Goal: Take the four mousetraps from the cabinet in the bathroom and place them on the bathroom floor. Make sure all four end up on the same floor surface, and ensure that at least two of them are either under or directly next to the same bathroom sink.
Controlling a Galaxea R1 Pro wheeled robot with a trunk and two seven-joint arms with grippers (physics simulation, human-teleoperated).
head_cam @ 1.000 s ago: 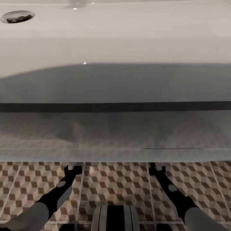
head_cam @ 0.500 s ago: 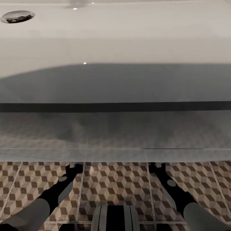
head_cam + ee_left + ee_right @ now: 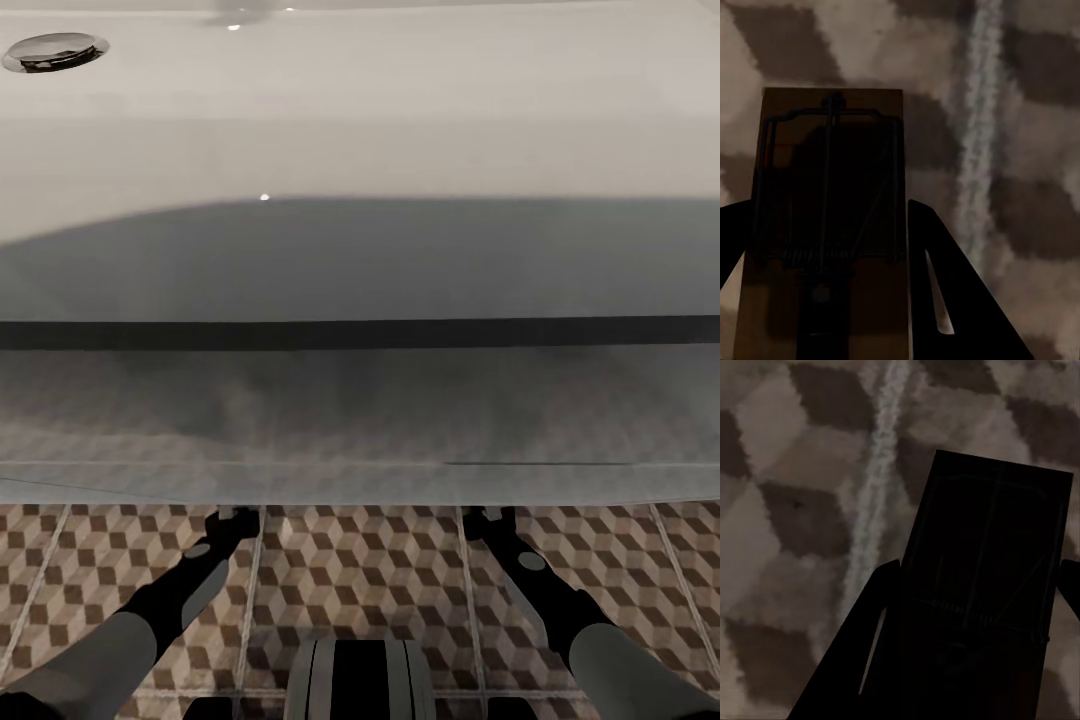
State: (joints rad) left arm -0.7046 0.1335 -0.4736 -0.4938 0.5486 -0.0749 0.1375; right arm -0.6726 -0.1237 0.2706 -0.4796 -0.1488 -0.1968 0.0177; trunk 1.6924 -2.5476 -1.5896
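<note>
Change: left forearm swings a touch inward against a second ago; sink (image 3: 360, 120) and view stay put.
Left gripper (image 3: 832, 247): fingers pinching a mousetrap (image 3: 832, 172) by its long edges, low over the bathroom floor (image 3: 1020, 112).
Right gripper (image 3: 975, 622): fingers clamped on a second mousetrap (image 3: 997, 555), dark in shadow, over the tiles beside the sink front.
Handling: light, stiff little boards, I judge; hold the wooden edges, keep clear of the sprung wire.
</note>
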